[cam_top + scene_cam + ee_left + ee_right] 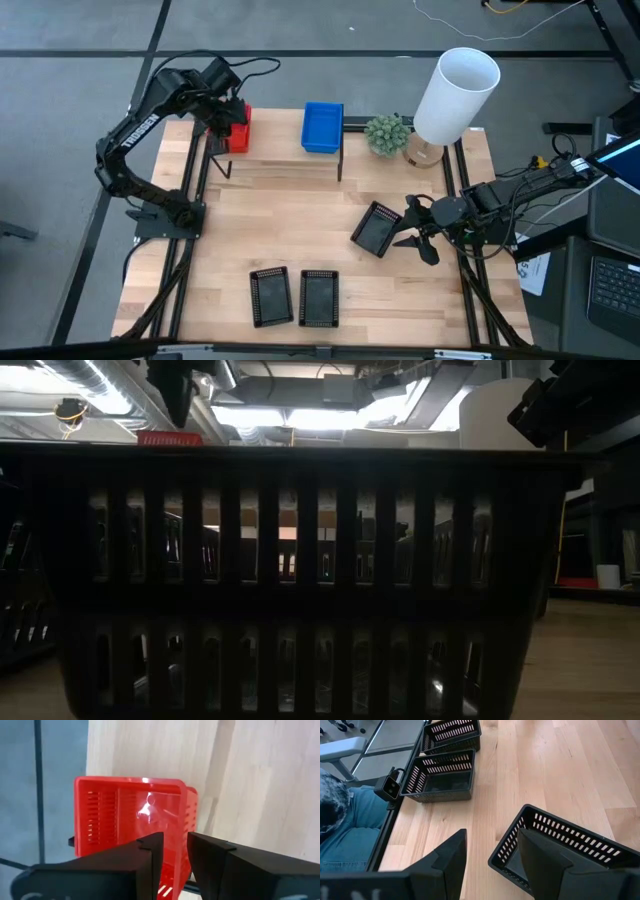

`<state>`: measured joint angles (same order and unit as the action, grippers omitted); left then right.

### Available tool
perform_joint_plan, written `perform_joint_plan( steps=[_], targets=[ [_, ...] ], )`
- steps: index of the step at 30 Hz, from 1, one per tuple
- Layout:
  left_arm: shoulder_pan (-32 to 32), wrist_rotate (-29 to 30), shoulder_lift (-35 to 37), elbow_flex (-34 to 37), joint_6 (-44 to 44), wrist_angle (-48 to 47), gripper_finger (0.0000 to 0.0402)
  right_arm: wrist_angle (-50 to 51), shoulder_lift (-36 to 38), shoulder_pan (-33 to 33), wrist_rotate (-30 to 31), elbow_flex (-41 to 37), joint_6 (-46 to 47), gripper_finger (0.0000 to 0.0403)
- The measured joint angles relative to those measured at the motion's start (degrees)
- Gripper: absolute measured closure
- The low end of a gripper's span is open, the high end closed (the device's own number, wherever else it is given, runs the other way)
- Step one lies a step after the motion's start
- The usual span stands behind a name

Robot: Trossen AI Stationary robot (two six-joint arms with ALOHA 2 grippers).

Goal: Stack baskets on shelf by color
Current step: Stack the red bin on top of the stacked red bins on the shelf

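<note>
Red basket stack (238, 128) at shelf (280, 160) ten o'clock, left gripper (174, 851) above, jaws slightly parted; black basket (377, 229) at four o'clock, right gripper (417, 240) open above its rim; I'd close squarely, lift level.

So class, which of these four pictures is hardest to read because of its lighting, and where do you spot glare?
The low view is hardest: a black basket fills it, backlit by bright ceiling lights, so it reads as a dark silhouette. In the left wrist view, a white glare spot sits on the red basket. The high view is evenly lit.
</note>
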<state>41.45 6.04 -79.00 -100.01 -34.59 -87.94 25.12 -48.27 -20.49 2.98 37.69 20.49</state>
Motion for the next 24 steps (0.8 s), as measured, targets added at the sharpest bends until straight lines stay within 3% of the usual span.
perform_joint_plan(
  steps=[4, 9, 15, 24],
  targets=[
    [-2.0, 4.77, -0.02, -0.2, 4.06, 0.02, 0.0324, 0.01, 0.0, 0.01, 0.0, 0.0, 0.0, 0.0228],
    [-5.92, 20.43, -0.02, 3.78, 8.99, 0.61, 0.0333, 0.02, 0.0, 0.02, 0.0, 0.0, 0.0, 0.0228],
    [-10.3, 32.49, -0.11, 11.24, 10.12, 5.98, 0.0347, 0.07, 0.0, 0.02, 0.0, -0.02, -0.02, 0.0228],
    [-13.23, 37.84, -0.07, 18.37, 14.22, 9.06, 0.037, 1.16, 0.0, 0.0, 0.0, -0.02, -0.02, 0.0228]
  ],
)
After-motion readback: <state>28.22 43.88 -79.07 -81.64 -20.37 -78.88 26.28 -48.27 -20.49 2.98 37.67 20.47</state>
